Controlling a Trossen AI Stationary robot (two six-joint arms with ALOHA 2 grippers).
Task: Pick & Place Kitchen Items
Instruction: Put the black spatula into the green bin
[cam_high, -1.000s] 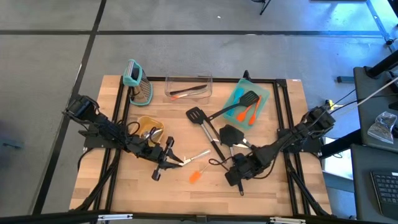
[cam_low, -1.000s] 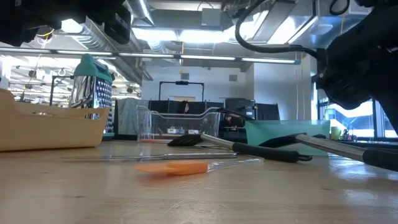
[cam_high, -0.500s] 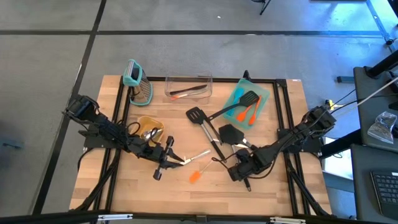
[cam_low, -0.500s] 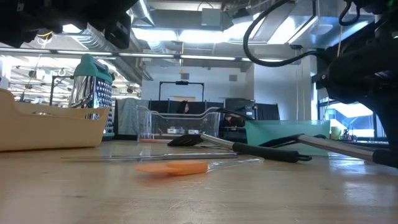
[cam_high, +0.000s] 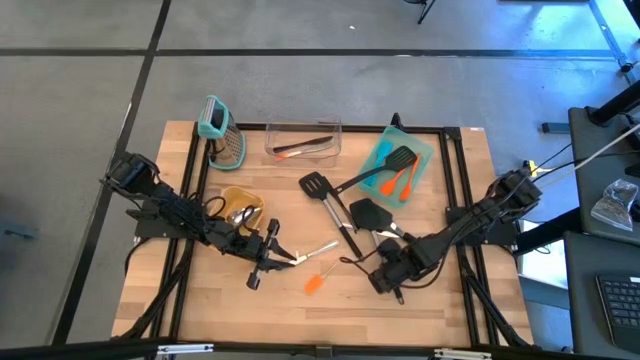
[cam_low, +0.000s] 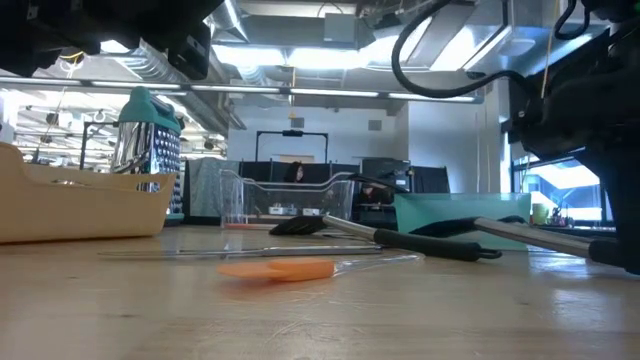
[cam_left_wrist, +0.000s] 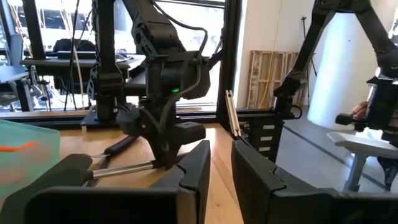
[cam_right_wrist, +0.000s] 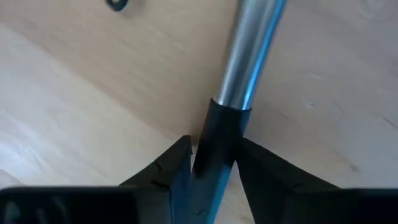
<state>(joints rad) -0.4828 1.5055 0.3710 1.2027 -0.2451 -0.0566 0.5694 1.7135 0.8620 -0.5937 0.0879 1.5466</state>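
The right hand (cam_high: 385, 277) sits low over the near right part of the wooden counter (cam_high: 200, 300), well in from the front edge, with bare wood open between it and the orange spatula (cam_high: 314, 282) to its left. In the right wrist view its two fingers (cam_right_wrist: 168, 168) close on the black grip end of a turner handle (cam_right_wrist: 221, 134), the shiny metal shaft running straight on away from the fingers across the wood. From above, that black turner (cam_high: 368, 217) lies with its long axis slanting, solid blade toward the counter's middle and handle toward the right hand. A second black turner (cam_high: 314, 185) lies just beside it, handles apart. The left hand (cam_high: 272, 254) hovers mid-counter, at a thin metal piece (cam_high: 320, 249), and I cannot tell whether its fingers (cam_left_wrist: 193, 177) hold anything. The teal tray (cam_high: 425, 150) lies toward the far right corner.
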